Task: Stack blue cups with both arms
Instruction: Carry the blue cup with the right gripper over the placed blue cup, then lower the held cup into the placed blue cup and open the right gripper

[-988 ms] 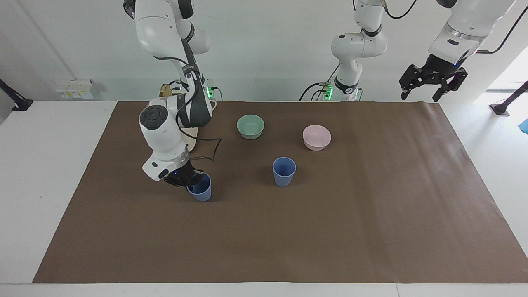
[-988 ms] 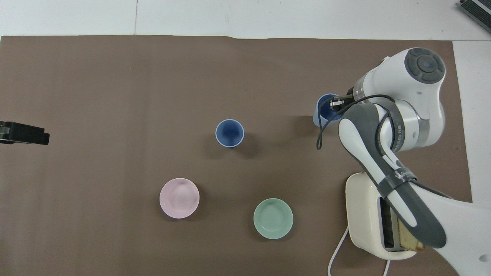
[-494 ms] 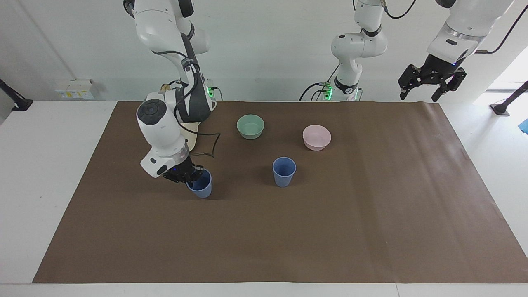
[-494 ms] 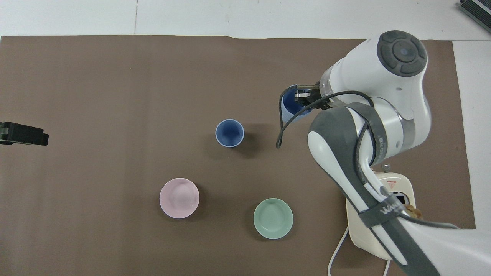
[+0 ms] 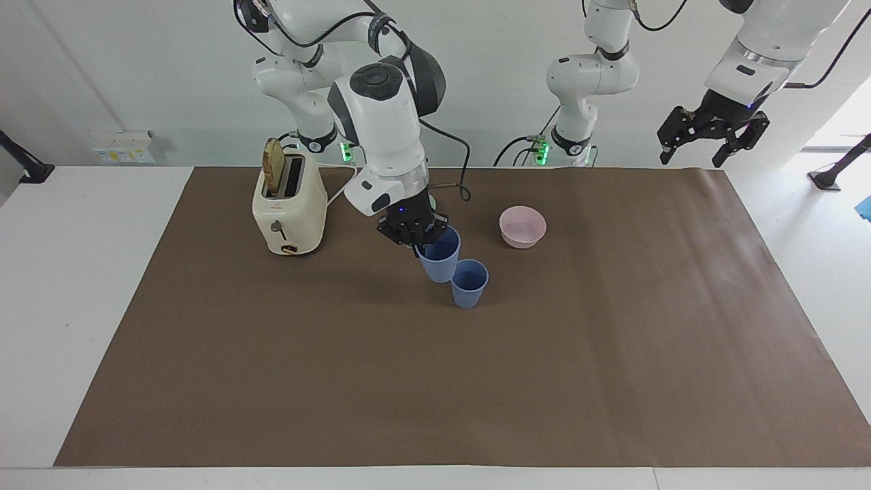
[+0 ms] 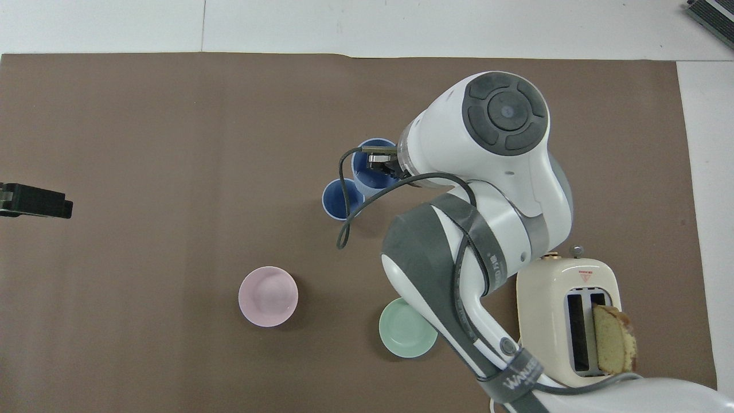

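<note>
One blue cup [image 5: 469, 283] [image 6: 342, 199] stands upright on the brown mat near the table's middle. A second blue cup [image 5: 439, 256] [image 6: 371, 172] hangs in the air, slightly tilted, just beside and above the standing cup. My right gripper [image 5: 423, 237] [image 6: 379, 163] is shut on its rim, one finger inside the cup. In the facing view the held cup's base sits level with the standing cup's rim. My left gripper [image 5: 713, 139] [image 6: 34, 199] waits open and empty, raised over the mat's edge at the left arm's end.
A pink bowl [image 5: 522, 226] [image 6: 268, 296] lies nearer to the robots than the standing cup. The green bowl [image 6: 404, 334] is partly under my right arm. A cream toaster [image 5: 289, 204] [image 6: 565, 321] with a bread slice stands toward the right arm's end.
My right arm lifted its blue cup off the mat and carried it toward the table's middle, up to the standing cup. The toaster is uncovered. The left arm has barely moved.
</note>
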You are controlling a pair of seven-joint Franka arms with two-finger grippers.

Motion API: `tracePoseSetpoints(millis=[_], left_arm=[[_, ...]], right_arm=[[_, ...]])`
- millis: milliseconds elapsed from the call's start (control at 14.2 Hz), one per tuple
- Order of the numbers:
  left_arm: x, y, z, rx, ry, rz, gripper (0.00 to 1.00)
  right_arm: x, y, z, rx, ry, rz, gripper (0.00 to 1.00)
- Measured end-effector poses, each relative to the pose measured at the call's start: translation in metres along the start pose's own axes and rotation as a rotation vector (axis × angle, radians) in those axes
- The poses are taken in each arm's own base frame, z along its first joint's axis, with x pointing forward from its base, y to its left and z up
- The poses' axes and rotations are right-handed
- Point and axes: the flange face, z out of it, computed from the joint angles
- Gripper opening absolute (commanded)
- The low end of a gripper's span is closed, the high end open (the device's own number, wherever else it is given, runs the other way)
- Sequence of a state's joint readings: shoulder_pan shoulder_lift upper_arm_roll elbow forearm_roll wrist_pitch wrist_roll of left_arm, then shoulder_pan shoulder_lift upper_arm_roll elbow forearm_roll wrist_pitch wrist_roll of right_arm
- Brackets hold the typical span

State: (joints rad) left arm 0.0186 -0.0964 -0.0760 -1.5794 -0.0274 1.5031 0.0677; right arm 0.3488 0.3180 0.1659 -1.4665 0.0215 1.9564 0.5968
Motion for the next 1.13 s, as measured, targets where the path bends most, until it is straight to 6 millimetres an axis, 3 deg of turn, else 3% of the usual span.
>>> tracePoseSetpoints(millis=[282, 494, 635, 1129], left_arm=[[0.000, 0.000, 0.000, 0.000, -0.001, 0.000, 1.00], [0.000, 0.000, 0.000, 0.000, -0.001, 0.000, 1.00], [0.000, 0.000, 0.000, 0.000, -0.001, 0.000, 1.00], [0.000, 0.000, 0.000, 0.000, -0.001, 0.000, 1.00]], right_arm=[[-0.006, -0.018, 0.004, 0.018, 0.013, -0.026, 0.00], [-0.008, -0.027, 0.026, 0.018, -0.001, -0.039, 0.00], [-0.007, -0.030, 0.039, 0.017, -0.008, -0.041, 0.00], [-0.007, -0.030, 0.055, 0.010, -0.023, -0.041, 0.00]])
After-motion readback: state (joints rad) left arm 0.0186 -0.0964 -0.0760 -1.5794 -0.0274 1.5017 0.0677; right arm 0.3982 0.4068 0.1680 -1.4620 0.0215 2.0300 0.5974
